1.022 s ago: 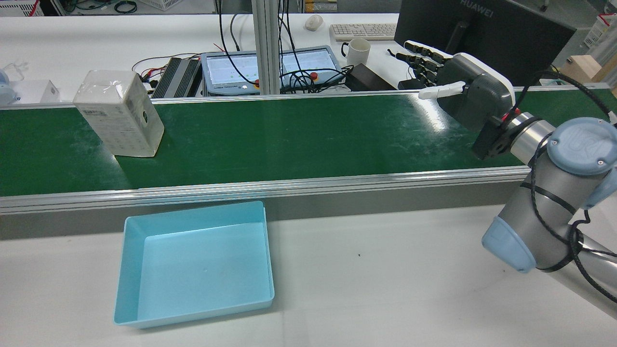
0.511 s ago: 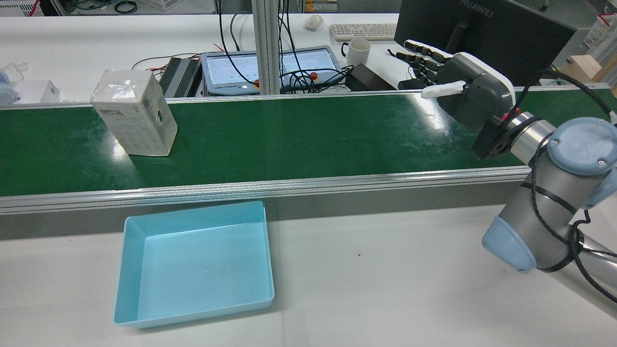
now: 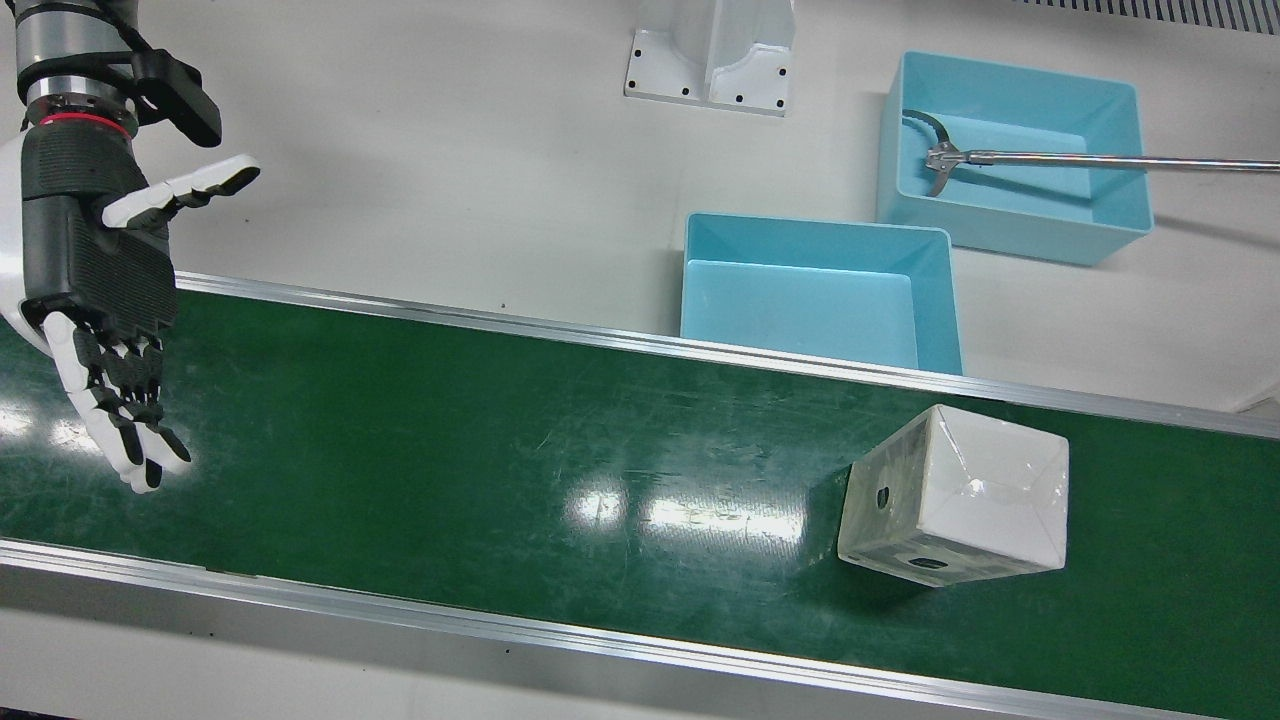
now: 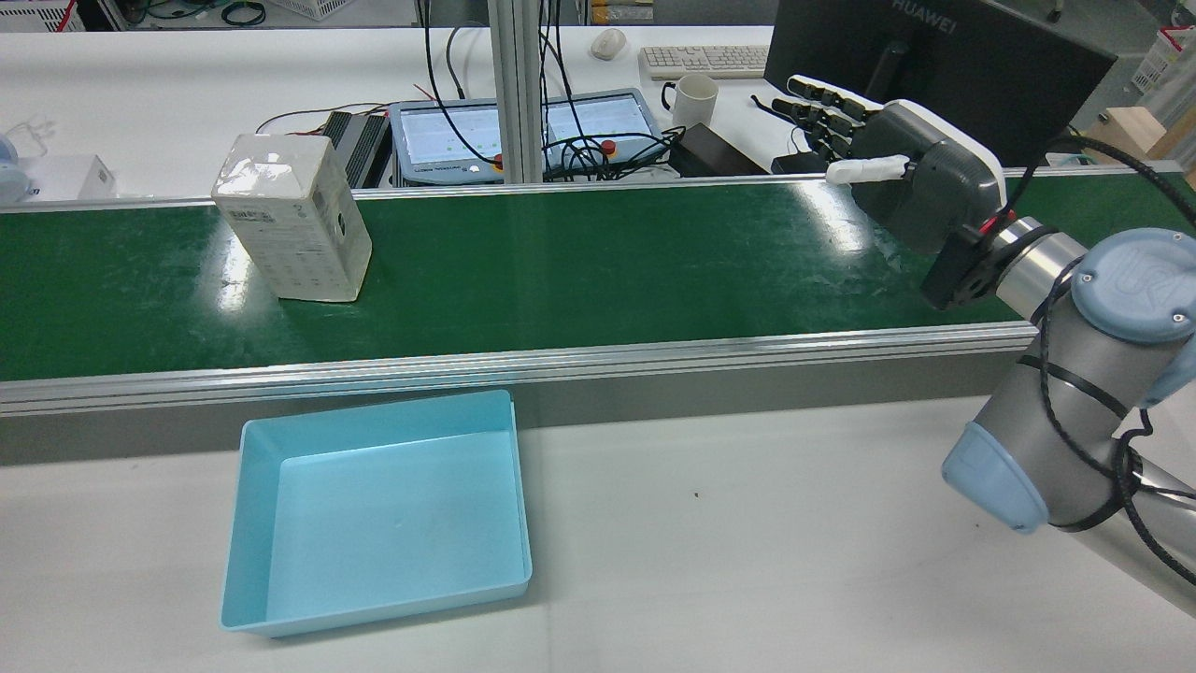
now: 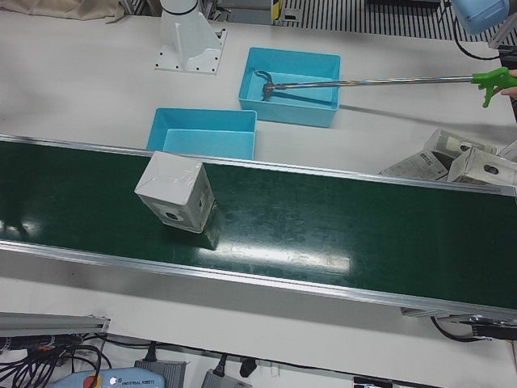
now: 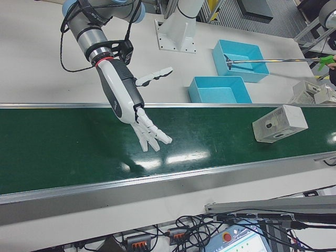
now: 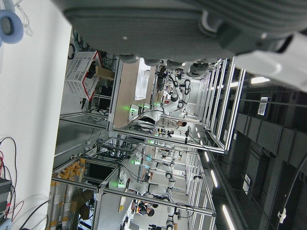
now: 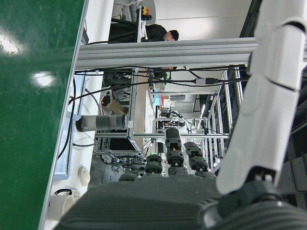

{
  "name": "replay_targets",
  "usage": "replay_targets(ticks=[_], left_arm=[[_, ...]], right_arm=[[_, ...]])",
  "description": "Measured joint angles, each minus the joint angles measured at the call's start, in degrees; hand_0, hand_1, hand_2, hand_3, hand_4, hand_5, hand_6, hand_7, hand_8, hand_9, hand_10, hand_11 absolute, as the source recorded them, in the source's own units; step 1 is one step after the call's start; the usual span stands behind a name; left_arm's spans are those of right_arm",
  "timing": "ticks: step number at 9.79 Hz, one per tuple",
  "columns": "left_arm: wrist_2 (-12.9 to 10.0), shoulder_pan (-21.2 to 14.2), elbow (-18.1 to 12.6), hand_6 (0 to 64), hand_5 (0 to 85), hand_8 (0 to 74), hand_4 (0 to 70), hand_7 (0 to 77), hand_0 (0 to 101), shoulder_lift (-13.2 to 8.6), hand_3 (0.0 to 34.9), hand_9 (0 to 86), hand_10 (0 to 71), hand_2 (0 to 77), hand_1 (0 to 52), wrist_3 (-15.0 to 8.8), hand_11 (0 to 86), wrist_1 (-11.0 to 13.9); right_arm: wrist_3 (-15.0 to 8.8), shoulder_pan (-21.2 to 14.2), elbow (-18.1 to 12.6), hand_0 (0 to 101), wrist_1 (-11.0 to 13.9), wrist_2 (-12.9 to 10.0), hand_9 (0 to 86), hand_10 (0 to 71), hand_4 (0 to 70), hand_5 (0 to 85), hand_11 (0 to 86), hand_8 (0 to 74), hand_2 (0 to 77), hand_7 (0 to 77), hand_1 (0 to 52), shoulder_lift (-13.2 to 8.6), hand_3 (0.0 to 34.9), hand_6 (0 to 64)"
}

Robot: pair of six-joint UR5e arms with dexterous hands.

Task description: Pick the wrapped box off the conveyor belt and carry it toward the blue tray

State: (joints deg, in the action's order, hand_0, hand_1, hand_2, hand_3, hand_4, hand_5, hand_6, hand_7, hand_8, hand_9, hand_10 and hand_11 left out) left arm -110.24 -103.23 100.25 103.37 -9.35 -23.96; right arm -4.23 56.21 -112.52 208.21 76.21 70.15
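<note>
The wrapped box [image 4: 292,217], white under clear film, stands on the green conveyor belt [image 4: 598,252] at the left of the rear view; it also shows in the front view [image 3: 955,495]. The empty blue tray [image 4: 378,407] sits on the white table just in front of the belt, slightly right of the box. My right hand [image 4: 911,173] is open, palm toward the box, and hovers over the belt's far right, well apart from the box. My left hand [image 7: 158,24] shows only in its own view, holding nothing, with its camera facing the lab.
A second blue tray [image 3: 1010,215] behind the first holds the head of a long grabber tool [image 3: 1100,160]. Aluminium rails [image 4: 523,360] edge the belt. A mug [image 4: 693,98], tablets and cables lie beyond the belt. Loose wrapped boxes [image 5: 452,158] lie on the table beside the belt.
The wrapped box has ridden the belt to the right in the rear view, toward my right hand. My right hand has shifted only slightly and stays open.
</note>
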Motion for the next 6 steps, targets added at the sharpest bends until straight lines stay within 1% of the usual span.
replay_targets(ticks=[2, 3, 4, 5, 6], left_arm=[[0.00, 0.00, 0.00, 0.5, 1.1, 0.5, 0.0, 0.5, 0, 0.00, 0.0, 0.5, 0.0, 0.5, 0.0, 0.00, 0.5, 0.00], [0.00, 0.00, 0.00, 0.5, 1.1, 0.5, 0.0, 0.5, 0, 0.00, 0.0, 0.0, 0.0, 0.5, 0.0, 0.00, 0.5, 0.00], [0.00, 0.00, 0.00, 0.5, 1.1, 0.5, 0.0, 0.5, 0, 0.00, 0.0, 0.5, 0.0, 0.5, 0.0, 0.00, 0.5, 0.00], [0.00, 0.00, 0.00, 0.0, 1.1, 0.5, 0.0, 0.5, 0, 0.00, 0.0, 0.0, 0.0, 0.5, 0.0, 0.00, 0.5, 0.00], [0.00, 0.00, 0.00, 0.0, 1.1, 0.5, 0.0, 0.5, 0, 0.00, 0.0, 0.0, 0.0, 0.5, 0.0, 0.00, 0.5, 0.00]], right_arm=[[-0.18, -0.07, 0.33, 44, -0.27, -0.07, 6.5, 0.0, 6.0, 8.7, 1.1, 5.5, 6.5, 14.7, 9.8, -0.25, 0.0, 3.8], [-0.22, -0.12, 0.53, 44, -0.48, -0.08, 6.5, 0.0, 6.0, 8.7, 1.1, 6.5, 7.1, 14.7, 8.7, -0.31, 0.0, 4.9], [-0.26, -0.23, 0.78, 42, -0.65, -0.12, 7.6, 0.0, 6.0, 9.3, 1.1, 7.6, 5.5, 15.3, 7.6, -0.41, 0.0, 4.9], [-0.30, -0.59, 1.16, 42, -0.90, -0.49, 7.6, 0.0, 6.0, 9.3, 1.1, 7.6, 5.5, 15.3, 7.6, -0.75, 0.0, 4.9], [-0.32, -1.68, 1.47, 42, -1.16, -1.80, 7.6, 0.0, 6.0, 9.3, 1.1, 7.6, 5.5, 15.3, 7.6, -1.36, 0.0, 4.9]])
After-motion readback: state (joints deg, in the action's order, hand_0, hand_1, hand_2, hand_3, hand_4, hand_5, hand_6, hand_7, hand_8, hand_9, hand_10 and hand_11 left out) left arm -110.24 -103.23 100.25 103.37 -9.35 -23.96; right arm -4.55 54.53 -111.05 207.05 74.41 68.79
